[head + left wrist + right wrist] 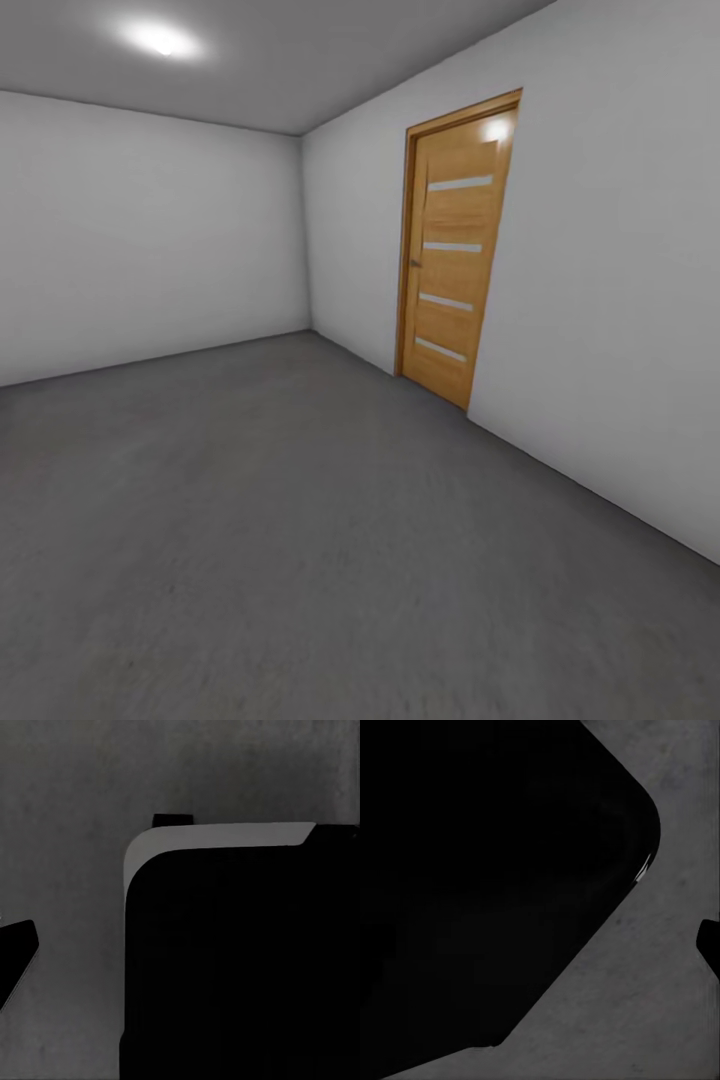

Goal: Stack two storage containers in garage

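In the garage, no containers in sight

Nearest, both wrist views look down past a large black rounded body, presumably the robot's own base, onto rough dark grey floor (660, 1005). In the left wrist view that black mass (240, 967) carries a pale grey rounded edge along one side; in the right wrist view it (472, 870) is a smooth curved black shape. Small black slivers sit at the picture edges, perhaps finger parts, but I cannot tell whether either hand is open or closed, or whether it holds anything.

From the head view, the concrete-like floor (300, 520) spreads wide and matte, faintly mottled. Beyond it stand plain pale grey walls (150, 240) meeting in a corner, and on the right-hand wall a closed honey-coloured wooden door (455, 260) with four narrow frosted slats. A ceiling light (160, 40) glows overhead.

Neither orange-red box can be placed from here, so which way they lie from either arm, their long axis, and which arm is nearer cannot be judged. My guess is the robot is in transit and must first find the containers
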You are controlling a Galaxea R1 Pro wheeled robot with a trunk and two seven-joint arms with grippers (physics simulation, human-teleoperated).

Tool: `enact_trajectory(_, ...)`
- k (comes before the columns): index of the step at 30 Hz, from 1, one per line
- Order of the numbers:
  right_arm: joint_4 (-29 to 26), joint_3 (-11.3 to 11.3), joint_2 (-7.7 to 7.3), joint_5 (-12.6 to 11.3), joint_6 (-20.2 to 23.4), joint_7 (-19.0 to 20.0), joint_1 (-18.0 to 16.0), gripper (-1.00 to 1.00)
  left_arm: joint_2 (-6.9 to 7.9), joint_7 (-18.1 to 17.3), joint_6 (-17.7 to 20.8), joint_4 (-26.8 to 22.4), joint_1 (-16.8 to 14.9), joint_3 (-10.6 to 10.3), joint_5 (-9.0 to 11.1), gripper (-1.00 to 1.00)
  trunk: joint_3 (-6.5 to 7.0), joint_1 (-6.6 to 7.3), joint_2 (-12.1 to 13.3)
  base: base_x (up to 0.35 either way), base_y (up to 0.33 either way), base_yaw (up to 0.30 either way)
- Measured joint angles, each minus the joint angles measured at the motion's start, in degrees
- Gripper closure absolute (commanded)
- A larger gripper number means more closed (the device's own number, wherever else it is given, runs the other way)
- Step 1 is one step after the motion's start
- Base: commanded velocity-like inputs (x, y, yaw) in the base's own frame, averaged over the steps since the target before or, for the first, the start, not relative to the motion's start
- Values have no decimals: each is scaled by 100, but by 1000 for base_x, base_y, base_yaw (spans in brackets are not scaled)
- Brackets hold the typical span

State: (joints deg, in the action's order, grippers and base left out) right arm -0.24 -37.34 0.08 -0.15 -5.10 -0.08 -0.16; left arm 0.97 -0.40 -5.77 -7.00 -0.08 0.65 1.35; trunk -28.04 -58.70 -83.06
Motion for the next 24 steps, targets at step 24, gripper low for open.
enact_trajectory(24, -2, 9, -56, -5, 0, 0, 0, -100, 1, 0, 2, 6, 0, 0, 0, -100, 1, 0, 0, 323, 0, 0)
